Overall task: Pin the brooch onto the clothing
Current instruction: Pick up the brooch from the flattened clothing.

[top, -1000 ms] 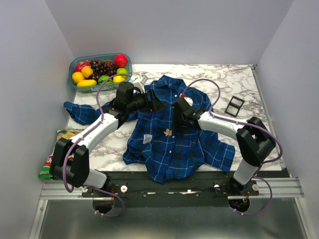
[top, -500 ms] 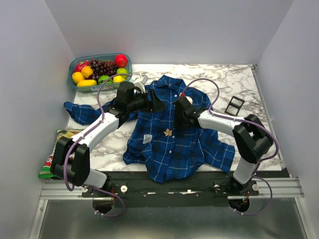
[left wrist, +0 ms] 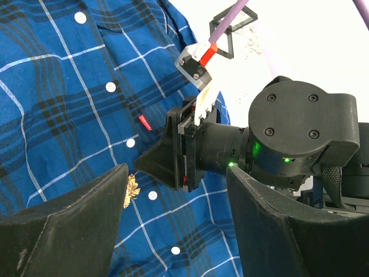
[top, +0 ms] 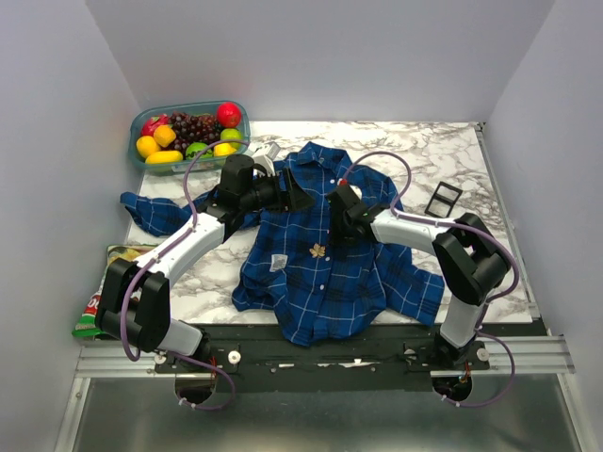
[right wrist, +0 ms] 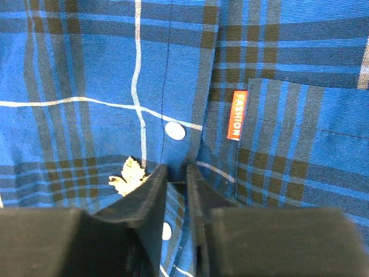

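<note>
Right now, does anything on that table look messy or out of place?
The shirt lies rumpled, one sleeve flung out to the left and its hem hanging over the near edge of the table. A snack bag sits beyond the left edge.

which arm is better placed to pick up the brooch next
Right. The right gripper is down at the shirt with its fingertips just beside the brooch, jaws narrow. The left gripper hovers wide open farther up the shirt, away from it.
</note>
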### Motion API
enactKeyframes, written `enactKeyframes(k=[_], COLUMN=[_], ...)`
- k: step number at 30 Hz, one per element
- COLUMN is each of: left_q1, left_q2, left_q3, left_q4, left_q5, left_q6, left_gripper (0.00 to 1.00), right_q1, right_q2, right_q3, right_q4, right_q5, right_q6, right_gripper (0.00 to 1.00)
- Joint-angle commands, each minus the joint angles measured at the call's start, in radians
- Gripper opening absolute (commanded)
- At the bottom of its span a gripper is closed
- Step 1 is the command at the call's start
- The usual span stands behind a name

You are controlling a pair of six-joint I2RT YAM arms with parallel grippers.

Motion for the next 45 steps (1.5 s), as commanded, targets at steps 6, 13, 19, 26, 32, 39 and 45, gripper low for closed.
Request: enactKeyframes(k=[6, 13, 19, 26, 32, 39, 45], left_q1=[-0.001, -0.021, -0.111, -0.197, -0.204, -0.219, -0.251], left_q2=[0.009, 0.008, 0.020, -0.006, -0.005, 0.060, 0.115], left_q3=[0.027, 0.024, -0.022, -0.179, -0.332, -0.439, -0.450], left_q4=[-0.017, -0.025, -0.042, -0.008, 0.142, 0.329, 0.418], left_q5=[0.011, -0.011, -0.139, -0.380, -0.423, -0.388, -0.364], left_q6=[0.019, 0.029, -0.041, -0.217, -0.394, -0.543, -0.601], left_gripper=[0.77, 0.77, 0.78, 0.78, 0.77, 0.70, 0.58], right_q1=[-0.003, -0.003, -0.005, -0.001, -0.003, -0.003, -0.003], right_q2=[0.000, -0.043, -0.031, -0.044, -0.050, -0.044, -0.052], right_q3=[-0.026, -0.052, -0.055, -0.070, -0.084, -0.095, -0.102], right_q4=[0.037, 0.037, 0.037, 0.049, 0.071, 0.089, 0.089], right_q5=[-0.042, -0.032, -0.041, -0.041, -0.052, -0.064, -0.059], right_q6=[0.009, 0.038, 0.064, 0.078, 0.085, 0.089, 0.089], right_gripper=[0.10, 0.00, 0.00, 0.00, 0.00, 0.00, 0.01])
